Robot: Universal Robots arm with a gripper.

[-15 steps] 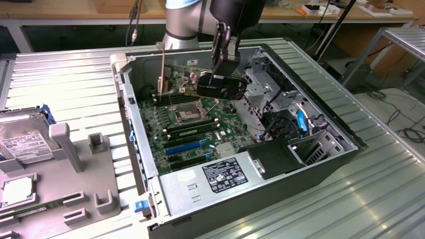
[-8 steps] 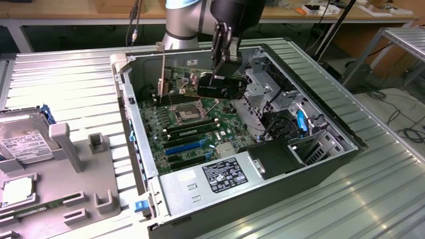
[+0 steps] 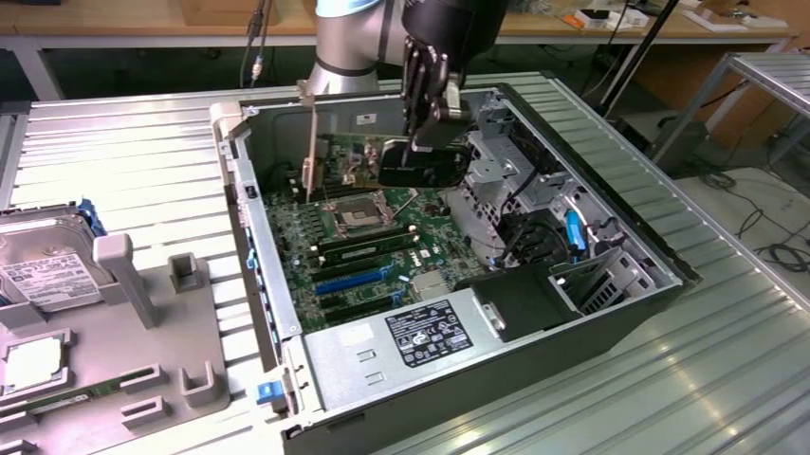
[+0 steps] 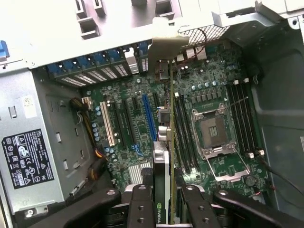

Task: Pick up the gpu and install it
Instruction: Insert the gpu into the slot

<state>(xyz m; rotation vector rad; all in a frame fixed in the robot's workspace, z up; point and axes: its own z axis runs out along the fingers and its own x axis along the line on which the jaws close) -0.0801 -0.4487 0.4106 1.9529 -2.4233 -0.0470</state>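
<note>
One arm reaches down into the open computer case (image 3: pixel 253 204), and its gripper (image 3: pixel 426 142) is clamped on the gpu (image 3: pixel 418 169), with a finger on each face of the card. In the wrist view the gripper (image 4: pixel 164 192) shows the same hold: black fingers (image 4: pixel 141 202) press either side of the gpu (image 4: pixel 162 166), which stands on edge.

The card hangs upright over the far part of the motherboard (image 3: pixel 379 242). Its silver bracket (image 3: pixel 310 142) hangs at the end towards the exterior view's left, apart from the case wall there. From the wrist, the card runs between the blue slot (image 4: pixel 149 116) and the memory slots (image 4: pixel 183 133), with the CPU socket (image 4: pixel 213 130) beyond those. Its lower edge hangs well above the board.

Near in the case lies the power supply (image 3: pixel 418 341) with its sticker. Outside, on the exterior view's left, a hard drive (image 3: pixel 45 275) rests on a grey tray (image 3: pixel 152 322).
</note>
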